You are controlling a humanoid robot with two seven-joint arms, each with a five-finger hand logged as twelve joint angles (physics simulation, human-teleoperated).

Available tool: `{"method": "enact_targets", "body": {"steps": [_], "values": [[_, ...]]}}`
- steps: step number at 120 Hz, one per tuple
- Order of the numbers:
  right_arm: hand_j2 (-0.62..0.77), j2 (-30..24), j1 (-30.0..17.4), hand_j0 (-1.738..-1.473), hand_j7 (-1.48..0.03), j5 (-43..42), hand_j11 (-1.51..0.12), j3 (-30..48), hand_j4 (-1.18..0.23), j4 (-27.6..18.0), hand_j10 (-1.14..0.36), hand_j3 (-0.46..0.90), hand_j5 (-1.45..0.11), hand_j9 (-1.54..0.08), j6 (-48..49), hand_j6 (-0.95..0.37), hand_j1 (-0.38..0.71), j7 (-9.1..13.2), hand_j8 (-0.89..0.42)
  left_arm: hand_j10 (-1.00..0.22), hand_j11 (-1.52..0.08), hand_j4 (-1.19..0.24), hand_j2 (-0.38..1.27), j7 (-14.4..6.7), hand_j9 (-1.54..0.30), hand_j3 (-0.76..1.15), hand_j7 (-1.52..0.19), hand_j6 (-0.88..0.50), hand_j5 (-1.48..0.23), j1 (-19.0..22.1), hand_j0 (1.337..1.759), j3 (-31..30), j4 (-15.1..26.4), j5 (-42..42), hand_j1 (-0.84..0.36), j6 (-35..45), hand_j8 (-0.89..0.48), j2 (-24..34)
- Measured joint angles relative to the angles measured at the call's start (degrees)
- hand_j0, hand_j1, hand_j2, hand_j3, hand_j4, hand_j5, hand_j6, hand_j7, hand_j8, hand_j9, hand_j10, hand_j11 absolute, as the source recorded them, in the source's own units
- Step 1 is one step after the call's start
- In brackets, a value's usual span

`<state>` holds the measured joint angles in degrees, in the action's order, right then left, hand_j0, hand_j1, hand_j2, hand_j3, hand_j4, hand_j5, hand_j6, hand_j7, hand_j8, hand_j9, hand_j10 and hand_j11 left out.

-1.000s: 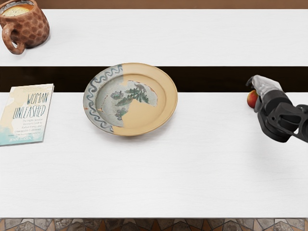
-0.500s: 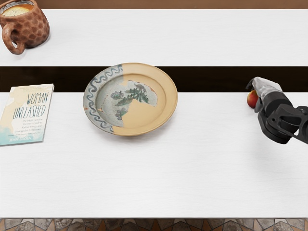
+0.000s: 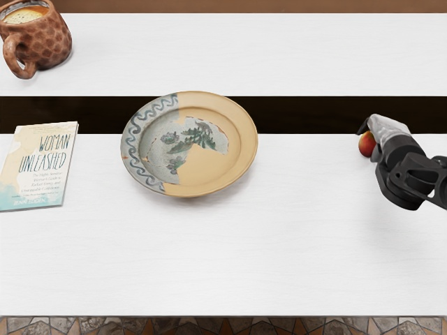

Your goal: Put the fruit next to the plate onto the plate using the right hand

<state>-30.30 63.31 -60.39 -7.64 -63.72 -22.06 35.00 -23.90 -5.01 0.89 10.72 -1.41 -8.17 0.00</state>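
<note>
Fruit (image 3: pixel 364 144): one piece, small, roundish, red with a yellow flush. It sits at the back edge of the near counter (image 3: pixel 279 230), close to the right-hand corner and well apart from the plate. Only its left part shows, because the robot hand covers the rest.

Robot hand (image 3: pixel 387 131), right: pale grey on a black forearm that comes in from the right edge. It lies against the right side of the fruit and partly over it. From where I stand I cannot tell how far it is closed, or whether it has hold of the fruit. My reading is that it is set there to take the fruit from the arm's own side.

Orientation of the fruit: near enough round that I can make out no long axis. Stalk and base are hidden, so which way it points cannot be told.

Plate (image 3: pixel 246 143): ochre with a blue-grey scrolled rim and a leaf motif, lying flat. It sits left of centre on the near counter, its far rim reaching over the back edge. Its well is bare, and the stretch of counter between it and the fruit looks unobstructed.

Book (image 3: pixel 38 165): pale cover, flat at the left edge, off the likely route.

Mug (image 3: pixel 35 36): brown and textured, at the left end of the far counter (image 3: pixel 279 52), across a dark gap.
</note>
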Motion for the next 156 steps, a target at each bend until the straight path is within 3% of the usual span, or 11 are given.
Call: {"method": "enact_targets", "body": {"steps": [47,123,156], "values": [[-0.02,-0.1,0.07,-1.655,-0.71,0.23,-0.71,0.0,-0.56,-0.18,-0.55,0.0,-0.7,-0.71,0.28,-0.41,0.25,0.02,-0.42,-0.01,-0.01,-0.01,0.0,0.0,-0.01,0.0,-0.01,-0.01,-0.01,-0.01,1.658,0.0,0.0,0.0,0.34,0.0,-0.01,0.0],[0.04,-0.67,0.61,-1.651,-0.83,1.14,-0.85,0.23,-0.6,-1.36,-0.63,0.0,-0.84,-0.85,0.57,-0.42,0.23,-0.03,-0.41,-0.01,-0.01,-0.01,0.0,0.0,-0.01,0.0,-0.01,-0.01,-0.01,-0.09,1.658,0.0,0.0,0.0,0.34,-0.01,-0.01,0.0],[0.08,-4.31,1.58,-1.651,-0.86,2.22,-0.88,0.74,-0.55,-7.0,-0.65,0.0,-0.89,-0.88,0.35,-0.38,0.27,0.0,-0.37,-0.01,-0.01,-0.01,0.0,0.0,-0.01,0.0,-0.01,-0.01,-0.01,-0.18,1.658,0.0,0.0,0.0,0.34,0.0,-0.01,0.0]]}}
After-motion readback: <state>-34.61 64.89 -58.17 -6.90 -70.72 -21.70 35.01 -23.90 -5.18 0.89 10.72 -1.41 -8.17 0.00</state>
